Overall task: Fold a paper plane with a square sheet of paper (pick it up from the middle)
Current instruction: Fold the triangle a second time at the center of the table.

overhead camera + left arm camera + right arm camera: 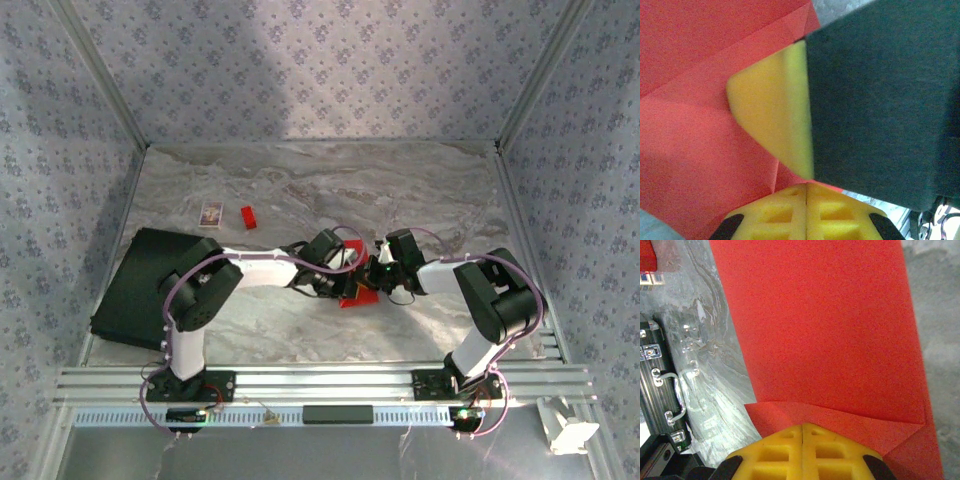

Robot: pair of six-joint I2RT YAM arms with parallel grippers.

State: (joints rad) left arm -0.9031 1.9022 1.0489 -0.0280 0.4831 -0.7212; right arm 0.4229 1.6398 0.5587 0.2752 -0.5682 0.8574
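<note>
Touching creased matte red sheet (pixel 820 330): left hand (pixel 806 186), right hand (pixel 804 427), both closed together.

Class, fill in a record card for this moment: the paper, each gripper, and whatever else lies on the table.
Paper: red sheet, partly folded, on the marble table between the arms
Left gripper: shut, tips over the paper
Right gripper: shut, tips at a folded flap
Paper pinched: cannot tell
Elsewhere: black case at left; red block and patterned card farther back
</note>
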